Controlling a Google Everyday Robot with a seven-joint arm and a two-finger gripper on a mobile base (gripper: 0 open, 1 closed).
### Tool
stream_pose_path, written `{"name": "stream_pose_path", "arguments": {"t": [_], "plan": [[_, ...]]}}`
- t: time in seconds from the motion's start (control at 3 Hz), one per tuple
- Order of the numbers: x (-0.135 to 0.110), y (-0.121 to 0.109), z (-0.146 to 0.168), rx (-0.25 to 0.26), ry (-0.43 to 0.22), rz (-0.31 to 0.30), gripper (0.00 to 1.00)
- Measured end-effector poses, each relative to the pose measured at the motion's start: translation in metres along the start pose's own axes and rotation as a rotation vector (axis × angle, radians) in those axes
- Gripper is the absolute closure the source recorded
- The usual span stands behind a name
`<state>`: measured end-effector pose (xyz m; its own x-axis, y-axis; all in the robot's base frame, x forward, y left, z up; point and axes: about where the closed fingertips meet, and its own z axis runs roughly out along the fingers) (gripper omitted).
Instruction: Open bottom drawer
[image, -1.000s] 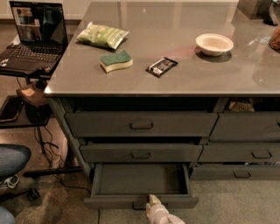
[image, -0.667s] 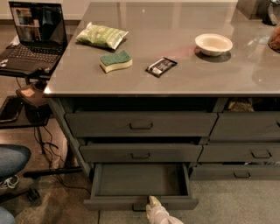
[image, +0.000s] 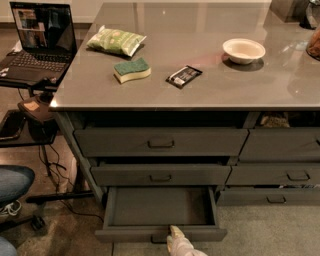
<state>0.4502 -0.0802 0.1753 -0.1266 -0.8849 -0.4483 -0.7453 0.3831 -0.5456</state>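
Observation:
The bottom drawer (image: 160, 206) of the left stack is pulled well out, its dark grey inside showing bare. Its slim front (image: 135, 234) runs along the low edge of the camera view, with the small handle (image: 159, 240) at its centre partly covered. My gripper (image: 175, 233) comes up from the bottom edge, its pale tip resting at the drawer front right beside the handle. The two taller grey drawers (image: 160, 142) (image: 160, 175) above it stay pushed in.
The neighbouring stack of grey drawers (image: 285, 175) is on the right. The countertop (image: 200, 85) holds a green chip bag (image: 116, 41), a sponge (image: 132, 70), a dark snack packet (image: 184, 76) and a white bowl (image: 243, 50). A laptop (image: 35, 42) and cables stand at left.

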Motion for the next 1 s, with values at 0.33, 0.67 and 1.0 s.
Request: {"name": "stream_pose_path", "arguments": {"t": [0.33,0.67,1.0], "plan": [[-0.0006,-0.0002,-0.0015,0.0,0.0,0.0,1.0],[0.0022,0.0047,-0.0053,0.002,0.002,0.009,1.0],[0.0016,0.0047,-0.0065,0.002,0.002,0.01,1.0]]}}
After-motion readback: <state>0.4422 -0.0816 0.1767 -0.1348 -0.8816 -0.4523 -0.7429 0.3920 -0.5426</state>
